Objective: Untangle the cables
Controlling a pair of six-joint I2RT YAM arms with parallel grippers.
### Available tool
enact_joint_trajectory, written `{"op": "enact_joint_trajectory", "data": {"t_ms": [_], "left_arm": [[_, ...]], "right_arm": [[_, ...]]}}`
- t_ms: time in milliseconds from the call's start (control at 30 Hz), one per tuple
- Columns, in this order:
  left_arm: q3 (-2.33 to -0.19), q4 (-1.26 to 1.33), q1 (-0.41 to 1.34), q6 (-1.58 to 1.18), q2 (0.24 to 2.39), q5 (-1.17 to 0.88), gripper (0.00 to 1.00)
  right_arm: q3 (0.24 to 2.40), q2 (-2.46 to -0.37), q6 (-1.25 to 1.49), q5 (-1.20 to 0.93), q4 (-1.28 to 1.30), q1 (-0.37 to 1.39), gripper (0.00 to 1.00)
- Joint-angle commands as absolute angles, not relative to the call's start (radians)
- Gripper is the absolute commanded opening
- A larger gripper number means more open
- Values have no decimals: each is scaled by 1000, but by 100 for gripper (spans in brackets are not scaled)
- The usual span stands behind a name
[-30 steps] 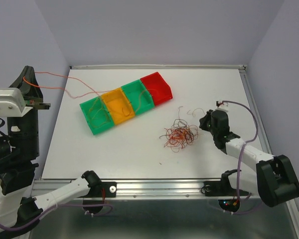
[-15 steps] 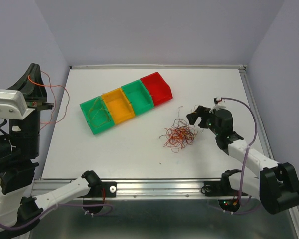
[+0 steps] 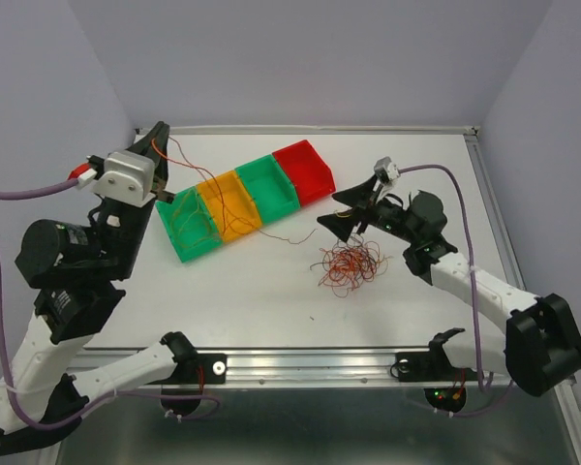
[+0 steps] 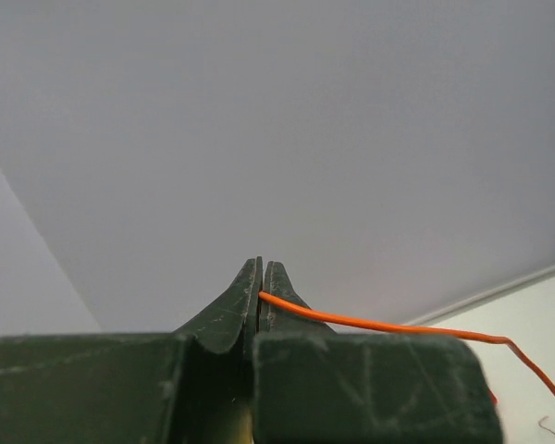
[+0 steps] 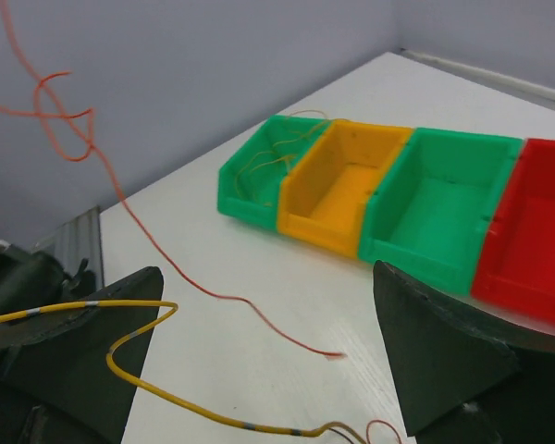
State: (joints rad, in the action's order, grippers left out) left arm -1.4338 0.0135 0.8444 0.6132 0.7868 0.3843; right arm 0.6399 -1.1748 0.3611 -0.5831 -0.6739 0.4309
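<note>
Overhead view of a white desk (image 3: pixel 421 160) with two robot arms. A loose tangle of cables (image 3: pixel 349 263), hair-thin red, orange and dark wires, lies right of centre. The right end effector (image 3: pixel 351 211) hangs behind and above it, jaws spread wide and holding nothing firmly. In its wrist view a yellow strand (image 5: pixel 157 393) curls across the gap, draped over the left-hand finger (image 5: pixel 79 356).

The left end effector (image 4: pixel 261 270) is raised high over the desk's left edge, jaws pressed shut on a single orange strand (image 4: pixel 379 326). The strand arcs down from the tips, passes over the bins and ends loose on the desk, left of the tangle and apart from it.

Between the two end effectors stands a diagonal row of four open bins, touching: a green bin (image 3: pixel 187 229) with several thin wires in it, an orange bin (image 3: pixel 229 206), a second green bin (image 3: pixel 269 189) and a red bin (image 3: pixel 306 170).

The left arm is folded upright, wrist pointing up and back. The right arm stretches well above the desk toward the centre.
</note>
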Motion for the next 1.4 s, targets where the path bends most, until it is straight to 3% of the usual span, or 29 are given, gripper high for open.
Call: {"op": "enact_joint_trajectory", "data": {"t_ms": [0,167,300,333,433,633,800,1100,1267,1367], "left_arm": [[-1387,55,845,534,825,266,0],[-1351,60,845,511,882,222,0],[-1322,97,844,535,896,270,0],[-1313,106,844,543,893,273,0],[-1312,100,844,546,900,270,0],[-1312,95,844,543,919,265,0],[-1315,87,844,543,919,262,0],[-1313,71,844,514,939,212,0],[-1309,81,842,509,985,207,0],[-1301,90,833,500,1006,190,0]], "right_arm": [[793,-1255,318,-758,-842,498,100],[887,-1336,334,-761,-842,540,100],[946,-1261,285,-455,-454,538,100],[1028,-1265,297,-273,-216,540,100],[1119,-1305,319,73,121,548,100],[1123,-1322,429,486,443,578,100],[1147,-1354,463,488,592,597,100],[1098,-1266,420,370,436,621,100],[997,-1178,294,112,216,621,100],[1005,-1181,356,188,253,621,100]]}}
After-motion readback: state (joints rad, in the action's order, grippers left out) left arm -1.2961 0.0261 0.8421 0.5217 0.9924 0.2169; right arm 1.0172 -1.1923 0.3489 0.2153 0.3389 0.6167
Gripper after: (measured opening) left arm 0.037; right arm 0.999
